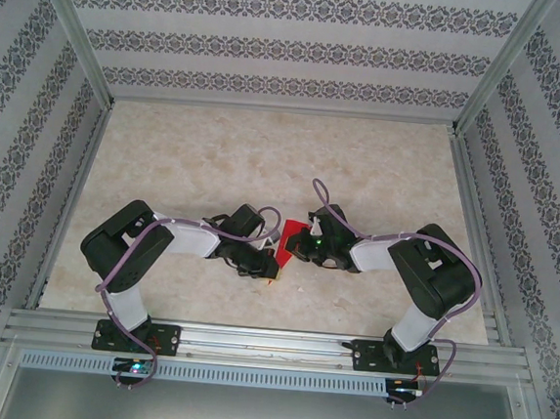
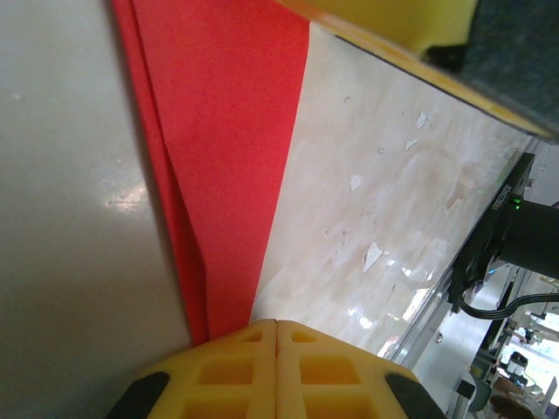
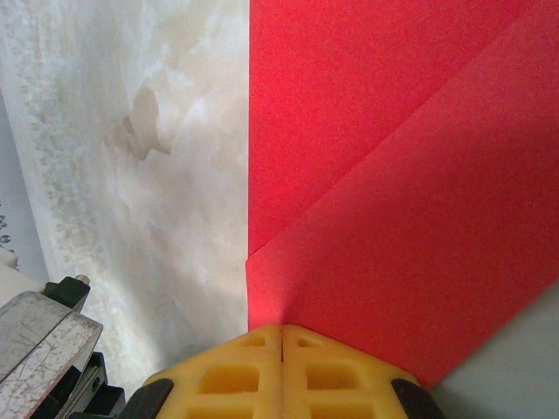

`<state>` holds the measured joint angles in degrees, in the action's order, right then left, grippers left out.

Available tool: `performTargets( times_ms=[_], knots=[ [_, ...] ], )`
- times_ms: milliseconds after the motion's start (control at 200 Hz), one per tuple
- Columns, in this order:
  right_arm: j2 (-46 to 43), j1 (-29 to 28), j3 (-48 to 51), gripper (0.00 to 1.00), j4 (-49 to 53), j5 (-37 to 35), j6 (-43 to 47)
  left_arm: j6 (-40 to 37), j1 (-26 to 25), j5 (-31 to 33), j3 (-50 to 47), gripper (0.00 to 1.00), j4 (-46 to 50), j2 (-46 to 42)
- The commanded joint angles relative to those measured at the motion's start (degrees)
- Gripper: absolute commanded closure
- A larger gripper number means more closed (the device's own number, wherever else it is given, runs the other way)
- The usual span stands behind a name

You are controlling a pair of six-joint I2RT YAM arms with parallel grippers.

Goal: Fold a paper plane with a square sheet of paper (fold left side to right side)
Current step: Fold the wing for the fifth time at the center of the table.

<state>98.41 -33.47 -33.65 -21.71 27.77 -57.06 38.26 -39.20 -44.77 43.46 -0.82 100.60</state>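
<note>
The square sheet of paper [image 1: 287,232] is bright red and partly folded, lying on the table between my two grippers. In the left wrist view the red paper [image 2: 218,131] runs as a narrow layered strip down to my left gripper [image 2: 277,326], which is shut, its tips beside the paper's lower end. In the right wrist view a diagonal flap overlaps the red paper [image 3: 393,175], and my right gripper [image 3: 281,332] is shut with its tips resting on the paper's near corner. From above, the left gripper [image 1: 269,265] and right gripper [image 1: 294,249] nearly meet.
The marbled tabletop [image 1: 216,155] stretches far behind the arms, with patterned walls [image 1: 275,47] on three sides. An aluminium rail [image 1: 268,341] runs along the near edge. The right arm's black body [image 2: 524,236] stands close by in the left wrist view.
</note>
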Motion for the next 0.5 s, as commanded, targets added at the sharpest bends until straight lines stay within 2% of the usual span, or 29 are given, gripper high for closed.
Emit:
performTargets(
  times_ms=[0,495],
  knots=[
    [6.4,-0.5,1.3,1.0,6.2,-5.9,2.1,0.6,0.7,0.8,-1.1,0.95,0.1,-0.7],
    [6.8,-0.5,1.0,1.0,7.8,-6.1,2.9,-1.8,0.7,1.1,-3.9,0.95,2.5,-2.7]
  ],
)
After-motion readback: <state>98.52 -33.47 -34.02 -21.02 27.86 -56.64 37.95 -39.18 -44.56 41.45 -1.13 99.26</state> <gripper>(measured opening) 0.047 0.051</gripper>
